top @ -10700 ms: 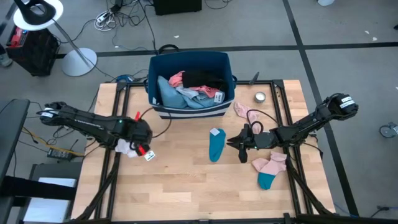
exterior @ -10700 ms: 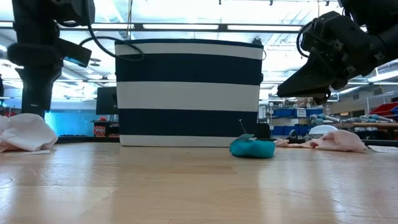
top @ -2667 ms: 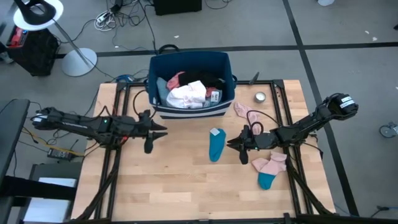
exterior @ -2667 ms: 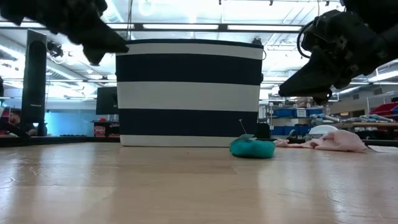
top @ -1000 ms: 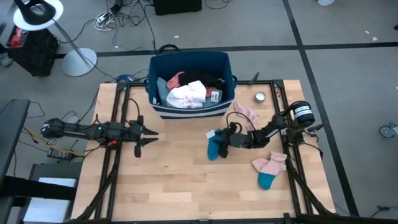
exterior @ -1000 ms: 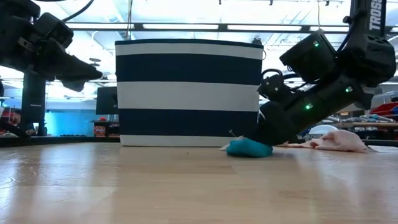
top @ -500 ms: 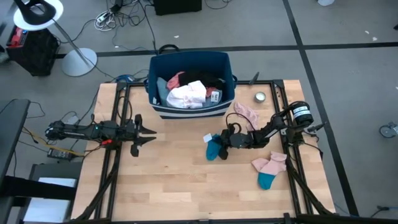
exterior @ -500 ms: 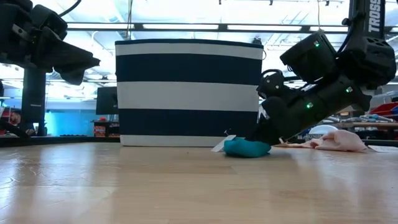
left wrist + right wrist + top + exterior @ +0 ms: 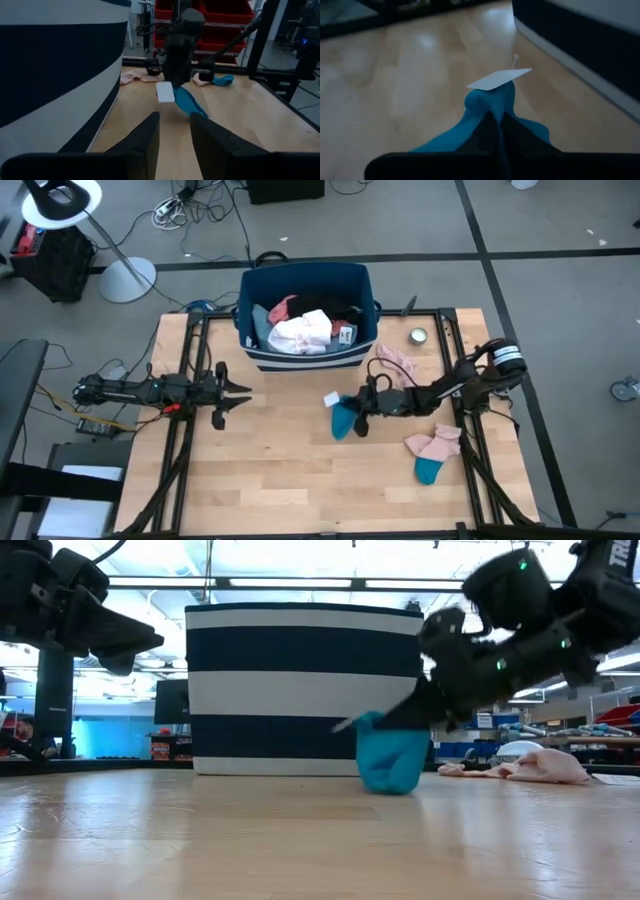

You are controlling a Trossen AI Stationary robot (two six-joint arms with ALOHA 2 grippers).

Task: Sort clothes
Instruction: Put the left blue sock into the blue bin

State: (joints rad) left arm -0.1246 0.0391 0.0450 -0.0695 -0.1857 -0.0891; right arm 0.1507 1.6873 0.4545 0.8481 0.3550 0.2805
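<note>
My right gripper [image 9: 358,416] is shut on a teal sock [image 9: 344,418] with a white tag [image 9: 332,399], near the table's middle, in front of the navy striped bin [image 9: 305,350]. In the low view the sock [image 9: 388,758] hangs below the gripper [image 9: 402,718]. The bin holds white, pink, black and light-blue clothes [image 9: 303,328]. A pink sock [image 9: 396,361] lies flat to the bin's right. A pink and teal sock pair [image 9: 432,452] lies near the right edge. My left gripper [image 9: 232,392] is open and empty over the table's left part. My right gripper pinches the teal sock's upper, tag-bearing end [image 9: 487,107] between its two fingers. The fingers come from the table's right, slanting down. The sock hangs bunched below them; its lower end [image 9: 385,785] is at the tabletop, touching or just clear I cannot tell.
A small round metal tin [image 9: 418,336] stands at the far right. Black frame rails [image 9: 190,360] run along the table's left and right sides. Bare wood [image 9: 290,470] lies toward the near edge.
My right gripper has gone up with the teal sock's tagged end. The sock, which lay flat on the table, now hangs below the fingers with only its lower end down at the tabletop.
</note>
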